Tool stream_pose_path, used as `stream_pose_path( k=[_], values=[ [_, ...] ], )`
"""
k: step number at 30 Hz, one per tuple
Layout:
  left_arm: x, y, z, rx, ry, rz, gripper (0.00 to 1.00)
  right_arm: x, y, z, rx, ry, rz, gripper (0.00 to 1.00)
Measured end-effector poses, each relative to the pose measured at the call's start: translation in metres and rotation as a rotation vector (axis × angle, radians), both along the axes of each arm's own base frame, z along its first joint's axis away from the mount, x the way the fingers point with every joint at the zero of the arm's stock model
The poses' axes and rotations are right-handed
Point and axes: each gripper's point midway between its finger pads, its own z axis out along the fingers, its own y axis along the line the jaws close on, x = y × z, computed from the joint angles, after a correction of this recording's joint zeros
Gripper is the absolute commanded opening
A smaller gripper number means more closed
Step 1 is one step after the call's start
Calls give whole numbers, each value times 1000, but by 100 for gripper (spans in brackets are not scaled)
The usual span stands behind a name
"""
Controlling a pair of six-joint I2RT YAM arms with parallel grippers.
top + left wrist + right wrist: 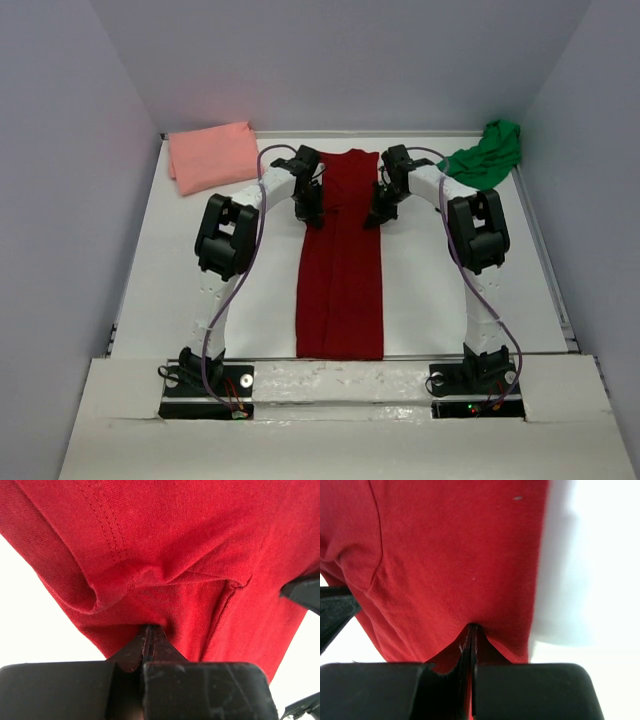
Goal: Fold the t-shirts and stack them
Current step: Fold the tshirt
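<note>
The dark red t-shirt [341, 260] lies as a long narrow strip down the middle of the table, its sleeves folded in. My left gripper [312, 215] is shut on the shirt's left edge near its upper part; the wrist view shows red cloth [165, 555] pinched between the closed fingers [148, 630]. My right gripper [374, 215] is shut on the right edge opposite; red cloth [445, 555] is pinched at its fingertips [472, 628]. The salmon pink t-shirt [212, 155] lies folded at the far left. The bright green t-shirt [487, 155] lies crumpled at the far right.
The white table [440, 300] is walled in by grey panels on the left, back and right. The arm bases [205, 380] stand on the near edge. Bare table shows on both sides of the red strip.
</note>
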Motion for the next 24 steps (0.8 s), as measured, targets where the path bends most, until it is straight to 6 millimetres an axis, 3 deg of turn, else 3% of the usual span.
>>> stream_pose_path(
  k=[9,18,24],
  values=[
    [35,6,2,-21,-29,36,0,51,-23,2,2,-52,-46,0],
    [81,23,4,-38,-80,69,0,64,-22,2,4,-73,-33,0],
    [91,24,4,-39,-94,65,0,66,-22,2,4,-76,-33,0]
  ],
)
